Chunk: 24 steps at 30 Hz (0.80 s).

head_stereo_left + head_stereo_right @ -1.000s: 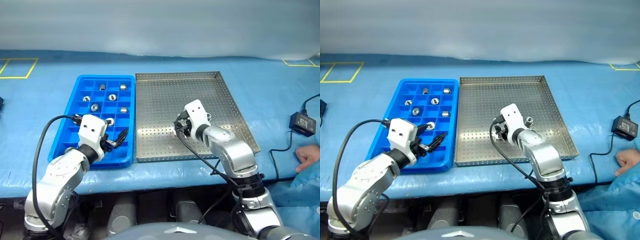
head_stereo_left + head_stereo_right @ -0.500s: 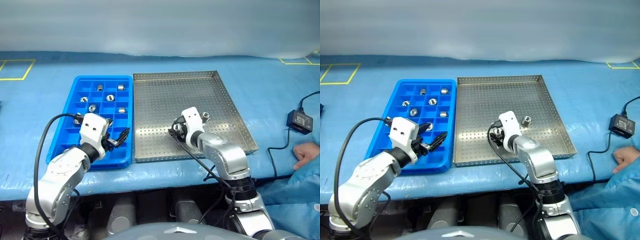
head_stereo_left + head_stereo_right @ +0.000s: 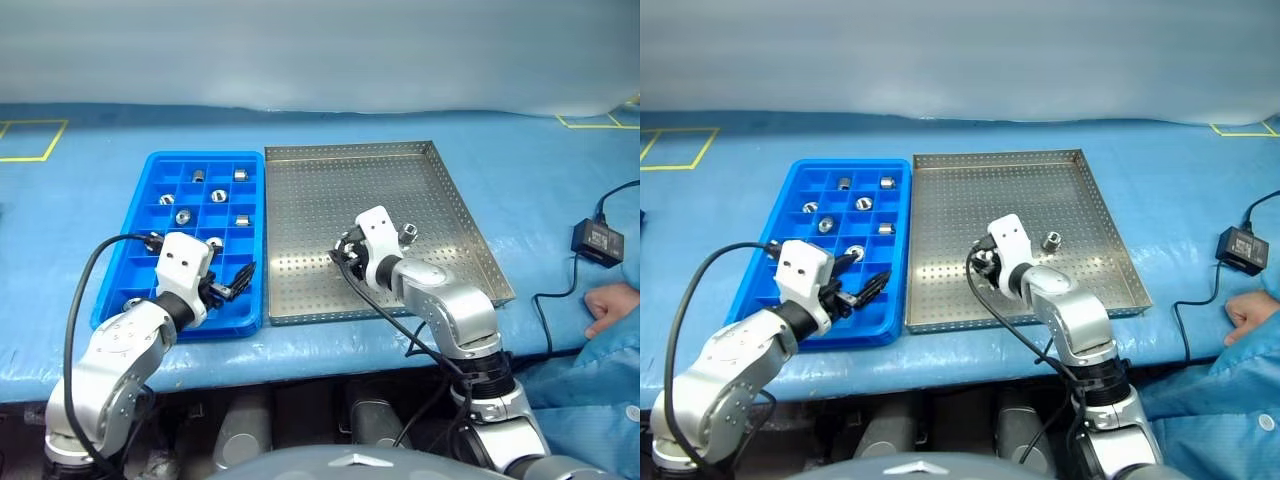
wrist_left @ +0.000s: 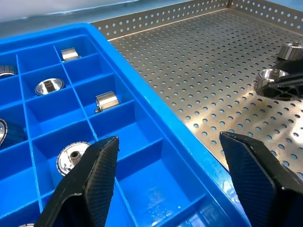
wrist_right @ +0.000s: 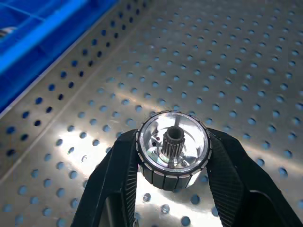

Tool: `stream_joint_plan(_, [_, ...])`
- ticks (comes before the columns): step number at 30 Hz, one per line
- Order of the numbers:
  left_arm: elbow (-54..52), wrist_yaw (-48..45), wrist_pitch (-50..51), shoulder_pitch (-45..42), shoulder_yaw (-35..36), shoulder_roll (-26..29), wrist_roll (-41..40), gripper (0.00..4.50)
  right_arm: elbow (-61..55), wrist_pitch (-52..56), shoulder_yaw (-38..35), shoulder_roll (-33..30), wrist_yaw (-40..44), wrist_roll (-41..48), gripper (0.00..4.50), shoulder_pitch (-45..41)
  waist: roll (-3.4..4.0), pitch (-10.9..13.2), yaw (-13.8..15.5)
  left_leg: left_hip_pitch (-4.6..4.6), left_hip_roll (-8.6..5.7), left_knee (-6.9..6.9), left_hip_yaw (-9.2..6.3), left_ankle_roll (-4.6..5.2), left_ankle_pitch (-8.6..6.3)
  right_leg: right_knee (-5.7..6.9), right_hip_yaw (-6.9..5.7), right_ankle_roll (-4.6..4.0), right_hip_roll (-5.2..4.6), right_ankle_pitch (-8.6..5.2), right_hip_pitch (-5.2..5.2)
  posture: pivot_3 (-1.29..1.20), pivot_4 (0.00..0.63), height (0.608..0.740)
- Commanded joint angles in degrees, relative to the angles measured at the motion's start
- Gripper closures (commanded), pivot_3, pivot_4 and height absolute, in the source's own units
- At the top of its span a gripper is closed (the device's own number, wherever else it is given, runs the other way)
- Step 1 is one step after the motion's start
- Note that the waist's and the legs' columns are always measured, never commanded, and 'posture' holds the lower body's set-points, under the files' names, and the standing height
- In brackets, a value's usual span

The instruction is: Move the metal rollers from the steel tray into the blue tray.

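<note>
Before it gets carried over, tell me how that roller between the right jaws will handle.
The roller looks like solid polished metal, so probably stiff and slippery. Its round rim suggests it would roll if dropped on the steel tray.

A bench (image 3: 560,180) covered in a blue sheet spans the scene, its front edge wrinkled. Yellow tape outlines mark the cover at the far left (image 3: 25,138) and far right (image 3: 598,121). A pale grey-white wall (image 3: 320,50) rises behind. On the right lie a black power adapter (image 3: 594,241) with its cable and a person's hand (image 3: 610,308) in a blue sleeve.
</note>
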Motion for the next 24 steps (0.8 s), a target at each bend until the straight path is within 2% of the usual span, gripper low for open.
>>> stream_joint_plan(1, [-8.4,0.9,1.1,1.9,7.8,-1.1,-4.9,0.77,-4.3,-0.5,1.2,3.3,7.6,8.7,2.78,-4.6,-0.03,0.0,0.0,0.00,0.03,-0.01,-0.03,0.00,0.00,0.00,0.00,0.00,0.03,0.00,-0.01,0.22,0.150,0.740])
stream_joint_plan(7, [-14.6,3.9,4.5,7.6,15.1,0.7,-5.3,0.77,2.2,-3.5,8.0,8.5,9.9,9.1,2.78,-9.9,-0.04,0.0,1.5,0.05,0.01,-0.06,-0.21,0.00,0.00,0.00,-0.07,-0.06,0.04,-0.04,0.05,0.28,0.150,0.740])
stream_joint_plan(13, [-15.1,8.1,0.8,15.5,19.9,3.5,-8.5,0.77,9.1,-7.4,16.4,11.4,10.6,5.9,2.78,-10.7,-0.03,0.0,3.4,0.04,0.02,-0.06,-0.19,-0.02,-0.01,-0.07,-0.13,-0.06,-0.13,-0.04,0.03,0.35,0.150,0.740])
stream_joint_plan(17, [-15.1,10.5,-1.1,18.0,19.0,4.0,-10.7,0.77,12.9,-8.9,19.2,12.0,11.6,5.0,2.78,-10.1,0.01,0.0,4.7,0.00,0.07,-0.10,-0.28,-0.06,-0.03,-0.20,-0.24,-0.06,-0.20,-0.04,-0.05,0.37,0.150,0.740])
stream_joint_plan(24, [-15.1,12.9,0.0,17.2,16.1,3.9,-11.2,0.77,15.1,-10.2,20.6,11.9,13.8,4.6,2.78,-9.3,0.00,0.0,5.9,-0.05,0.06,-0.23,-0.49,-0.42,-0.25,-0.64,-0.53,-0.04,-0.23,-0.03,-0.02,0.36,0.150,0.740])
